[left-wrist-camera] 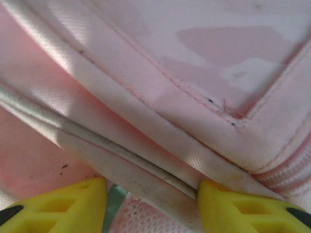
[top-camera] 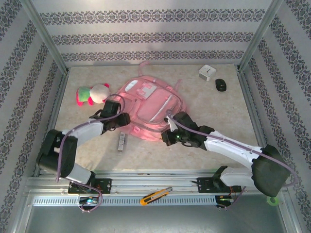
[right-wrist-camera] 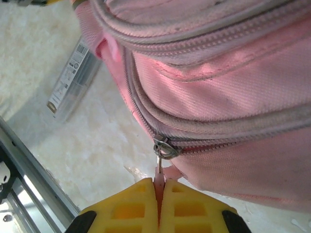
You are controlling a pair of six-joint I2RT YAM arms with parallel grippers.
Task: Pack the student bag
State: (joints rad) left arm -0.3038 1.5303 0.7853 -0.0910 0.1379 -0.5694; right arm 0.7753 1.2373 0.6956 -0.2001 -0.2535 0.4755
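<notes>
Left: left hand (left-wrist-camera: 149,189) half-wide, yellow fingers (left-wrist-camera: 58,206) astride a bag seam (left-wrist-camera: 146,162), clamping nothing.
Centre: student bag (top-camera: 150,104) flat between both hands, touching each.
Right: right hand (right-wrist-camera: 159,187) pinched tight on the zip pull (right-wrist-camera: 158,171).
Risk: a skewed tug could slip the thin pull free, or drag the unheld bag.
Setting: pale marbled surface (top-camera: 218,116); plush toy (top-camera: 91,94) beyond the left hand, boxed pack (top-camera: 121,142) near it; patterned walls (top-camera: 146,39) on three sides.

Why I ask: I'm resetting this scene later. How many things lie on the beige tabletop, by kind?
Student bag: 1
Plush toy: 1
Small white box: 1
Small black object: 1
Narrow packet: 1
Total: 5
</notes>
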